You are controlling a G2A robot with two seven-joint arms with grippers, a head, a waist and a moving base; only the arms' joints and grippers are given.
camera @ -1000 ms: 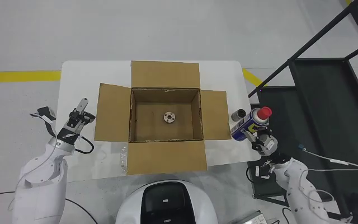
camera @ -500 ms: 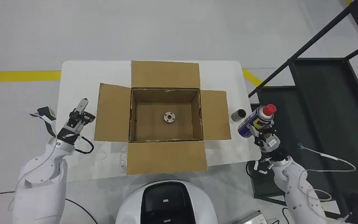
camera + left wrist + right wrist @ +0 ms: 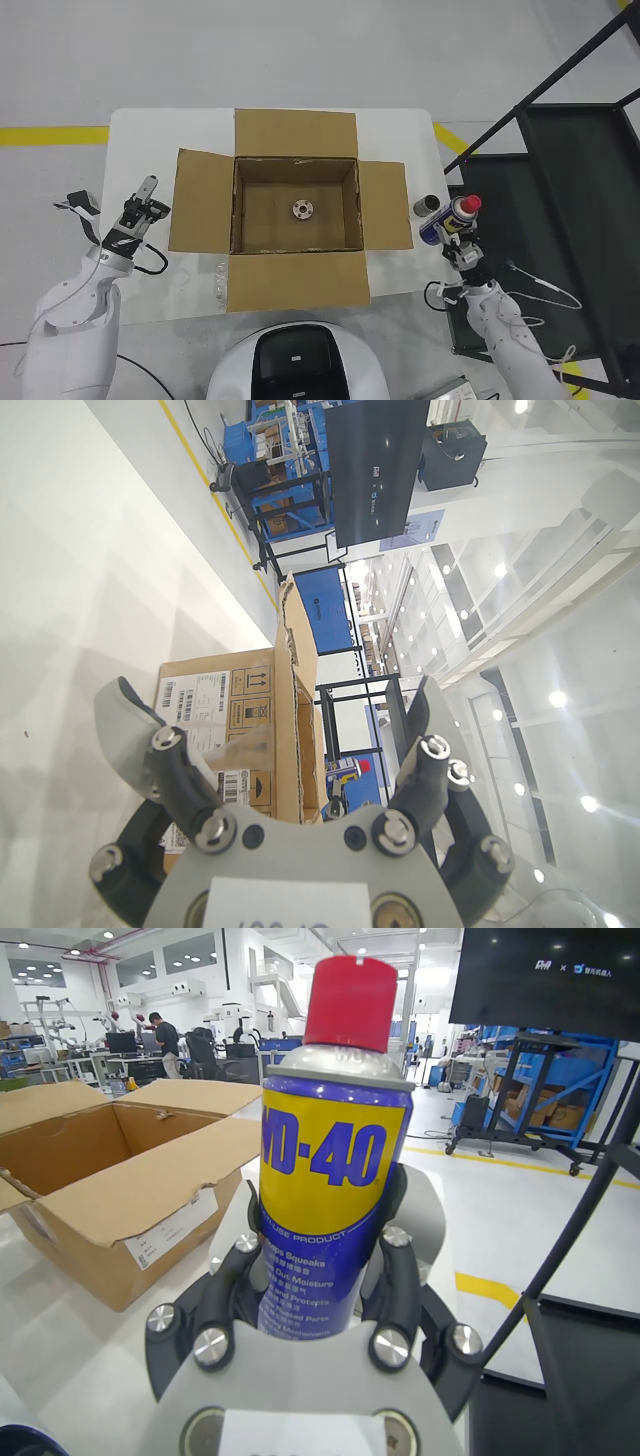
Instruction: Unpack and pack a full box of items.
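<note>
An open cardboard box (image 3: 200, 200) stands mid-table with all flaps spread; a small round metal part (image 3: 301, 209) lies on its floor. My right gripper (image 3: 462, 243) is at the table's right edge, beside the box's right flap. It is shut on a blue and yellow spray can (image 3: 449, 219) with a red cap, held at a slant between the fingers (image 3: 400, 1248). My left gripper (image 3: 148, 200) hangs open and empty left of the box's left flap, its fingers (image 3: 125, 710) spread toward the box wall (image 3: 240, 725).
A small grey cylinder (image 3: 427, 204) stands on the white table (image 3: 400, 130) just beside the can. A clear plastic item (image 3: 220, 280) lies by the box's front left corner. A black metal rack (image 3: 560, 200) stands close off the table's right side.
The right gripper with the spray can swung slightly outward from the table, then came back toward its edge. The left arm has kept still.
</note>
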